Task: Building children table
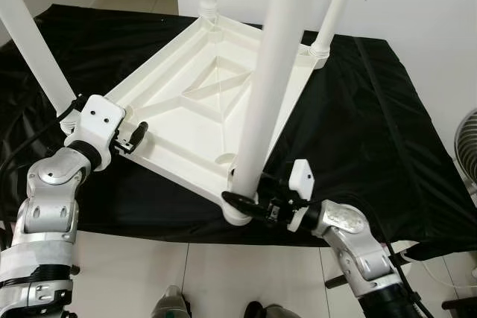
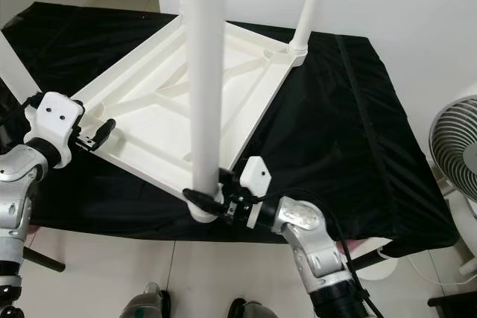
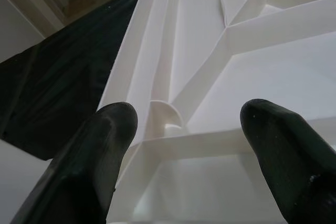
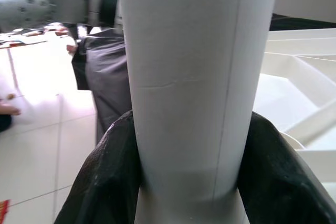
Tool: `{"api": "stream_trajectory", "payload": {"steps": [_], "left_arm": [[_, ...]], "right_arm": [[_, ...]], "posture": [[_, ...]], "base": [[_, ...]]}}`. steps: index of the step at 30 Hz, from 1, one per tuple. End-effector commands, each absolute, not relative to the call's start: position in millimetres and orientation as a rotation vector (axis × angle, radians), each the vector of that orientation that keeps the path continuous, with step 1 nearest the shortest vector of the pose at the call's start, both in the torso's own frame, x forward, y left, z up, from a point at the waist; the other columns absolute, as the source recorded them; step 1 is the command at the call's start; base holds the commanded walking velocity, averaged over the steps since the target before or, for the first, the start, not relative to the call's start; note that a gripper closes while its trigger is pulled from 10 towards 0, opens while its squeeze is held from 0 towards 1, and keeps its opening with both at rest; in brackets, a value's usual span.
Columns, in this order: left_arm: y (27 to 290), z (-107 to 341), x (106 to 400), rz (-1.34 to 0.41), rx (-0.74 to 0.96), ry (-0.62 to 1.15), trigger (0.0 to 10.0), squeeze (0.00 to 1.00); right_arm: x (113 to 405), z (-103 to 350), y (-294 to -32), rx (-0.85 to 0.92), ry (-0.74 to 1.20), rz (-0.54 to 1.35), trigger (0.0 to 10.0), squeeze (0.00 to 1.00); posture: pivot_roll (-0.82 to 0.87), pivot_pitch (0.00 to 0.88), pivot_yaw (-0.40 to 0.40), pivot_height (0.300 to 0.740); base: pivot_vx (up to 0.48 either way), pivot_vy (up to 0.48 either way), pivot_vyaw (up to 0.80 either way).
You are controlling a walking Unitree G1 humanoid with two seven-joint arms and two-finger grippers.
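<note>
Four white legs stand on the upturned table top (image 1: pixel 186 113), resting on black cloth (image 1: pixel 358 132). Right gripper (image 1: pixel 250 202) clamps the nearest leg (image 1: pixel 268 80); left gripper (image 1: pixel 134 138), fingers apart, hovers over the rim.

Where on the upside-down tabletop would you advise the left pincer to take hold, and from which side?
Grip the raised rim of the tabletop near its left corner, coming from the robot's side. The rim is a thin upright wall; the open left pincer already faces it, with room inside for one finger.
</note>
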State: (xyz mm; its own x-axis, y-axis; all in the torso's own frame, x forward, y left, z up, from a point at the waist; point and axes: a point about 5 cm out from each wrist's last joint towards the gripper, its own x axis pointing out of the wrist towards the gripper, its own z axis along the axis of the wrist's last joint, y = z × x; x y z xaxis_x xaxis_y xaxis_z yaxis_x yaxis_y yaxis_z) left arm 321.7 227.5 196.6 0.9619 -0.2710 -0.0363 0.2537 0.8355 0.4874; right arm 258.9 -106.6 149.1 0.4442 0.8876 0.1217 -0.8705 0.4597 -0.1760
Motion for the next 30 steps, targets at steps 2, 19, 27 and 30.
{"api": "stream_trajectory", "payload": {"steps": [2,19,27,30], "left_arm": [[228.7,197.7,325.3,-0.222,0.505,-0.056,10.0,0.0],[215.2,195.2,330.6,-0.286,0.501,-0.074,10.0,0.0],[213.5,193.8,331.8,-0.291,0.495,-0.073,10.0,0.0],[214.0,193.8,331.0,-0.303,0.504,-0.074,10.0,0.0]], "right_arm": [[268.2,140.0,-135.3,-0.091,-0.146,0.89,0.0,0.0],[285.0,151.1,-151.7,0.082,-0.281,0.438,10.0,1.0],[285.6,151.4,-143.9,0.082,-0.288,0.443,10.0,0.0],[286.7,157.2,-143.3,0.072,-0.314,0.43,10.0,0.0]], "posture": [[0.15,0.125,-0.005,0.74],[0.16,0.116,-0.009,0.74],[0.17,0.115,-0.009,0.74],[0.17,0.115,-0.009,0.74]], "base": [[0.0,0.0,0.0],[0.0,0.0,0.0],[0.0,0.0,0.0],[0.0,0.0,0.0]]}}
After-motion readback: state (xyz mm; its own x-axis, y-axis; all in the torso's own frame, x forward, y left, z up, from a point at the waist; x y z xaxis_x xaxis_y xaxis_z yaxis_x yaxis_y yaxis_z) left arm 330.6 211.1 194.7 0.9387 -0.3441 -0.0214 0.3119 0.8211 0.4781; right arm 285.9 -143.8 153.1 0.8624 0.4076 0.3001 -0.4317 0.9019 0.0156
